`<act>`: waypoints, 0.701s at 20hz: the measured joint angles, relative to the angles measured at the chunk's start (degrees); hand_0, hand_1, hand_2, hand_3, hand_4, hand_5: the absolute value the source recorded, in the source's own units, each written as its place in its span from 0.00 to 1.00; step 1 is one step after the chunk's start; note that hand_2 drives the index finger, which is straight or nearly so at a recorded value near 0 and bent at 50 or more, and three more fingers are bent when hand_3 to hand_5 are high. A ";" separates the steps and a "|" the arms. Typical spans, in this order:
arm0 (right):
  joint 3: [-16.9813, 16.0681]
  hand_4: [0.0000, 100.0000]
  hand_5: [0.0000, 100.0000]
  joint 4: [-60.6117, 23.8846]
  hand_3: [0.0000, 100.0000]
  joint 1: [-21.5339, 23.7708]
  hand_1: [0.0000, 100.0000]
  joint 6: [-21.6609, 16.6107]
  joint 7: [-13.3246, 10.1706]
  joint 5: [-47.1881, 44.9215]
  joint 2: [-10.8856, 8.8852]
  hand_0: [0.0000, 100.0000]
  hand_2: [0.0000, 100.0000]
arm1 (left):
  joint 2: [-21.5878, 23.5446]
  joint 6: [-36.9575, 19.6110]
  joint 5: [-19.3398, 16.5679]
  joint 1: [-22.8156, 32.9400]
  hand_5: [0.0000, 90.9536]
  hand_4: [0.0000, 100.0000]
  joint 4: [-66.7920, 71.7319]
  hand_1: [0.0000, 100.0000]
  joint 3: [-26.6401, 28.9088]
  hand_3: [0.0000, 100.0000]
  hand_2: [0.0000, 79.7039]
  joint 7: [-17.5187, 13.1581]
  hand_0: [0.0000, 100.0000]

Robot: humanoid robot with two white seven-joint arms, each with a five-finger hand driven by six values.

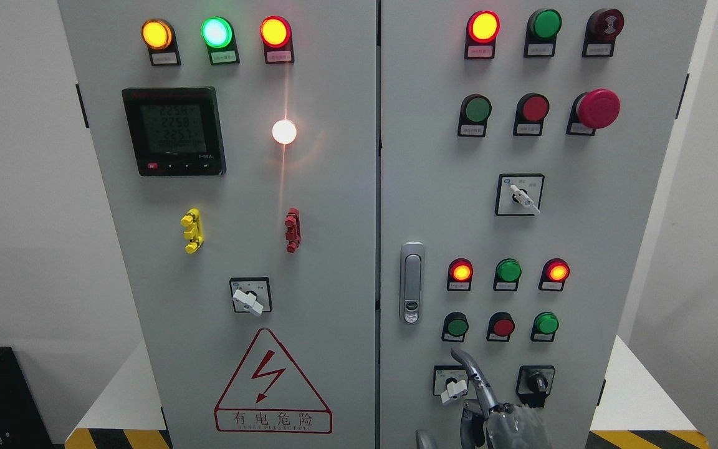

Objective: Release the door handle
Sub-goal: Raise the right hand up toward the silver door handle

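Note:
The silver door handle (411, 282) sits upright in its recess at the left edge of the grey cabinet's right door (583, 249). Both doors look closed. My right hand (487, 402) comes up from the bottom edge, below and to the right of the handle and clear of it. One finger (468, 368) points up in front of the lower panel, near a white rotary switch (452, 390). The hand holds nothing. The left arm does not show.
The right door carries rows of red and green lamps and buttons, a red mushroom stop button (597, 108) and rotary switches. On the left door (222, 249) are a meter (173, 131), lamps and a red hazard triangle (272, 383). The cabinet stands on a white base with hazard stripes (119, 438).

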 measured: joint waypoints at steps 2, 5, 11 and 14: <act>0.21 1.00 1.00 0.42 1.00 -0.52 0.44 0.89 -0.05 3.45 0.23 0.45 0.00 | 0.00 0.00 0.00 0.00 0.00 0.00 0.00 0.56 0.00 0.00 0.00 0.00 0.12; 0.68 1.00 1.00 1.17 1.00 -1.52 0.43 2.52 0.09 7.84 0.51 0.45 0.00 | 0.00 0.00 0.00 0.00 0.00 0.00 0.00 0.56 0.00 0.00 0.00 0.00 0.12; 1.38 1.00 1.00 3.54 1.00 -3.77 0.40 3.54 0.24 14.44 0.90 0.44 0.00 | 0.00 0.00 0.00 0.00 0.00 0.00 0.00 0.56 0.00 0.00 0.00 0.00 0.12; 1.63 1.00 1.00 4.78 1.00 -4.88 0.39 3.69 0.25 16.87 1.51 0.44 0.00 | 0.00 0.00 0.00 0.00 0.00 0.00 0.00 0.56 0.00 0.00 0.00 0.00 0.12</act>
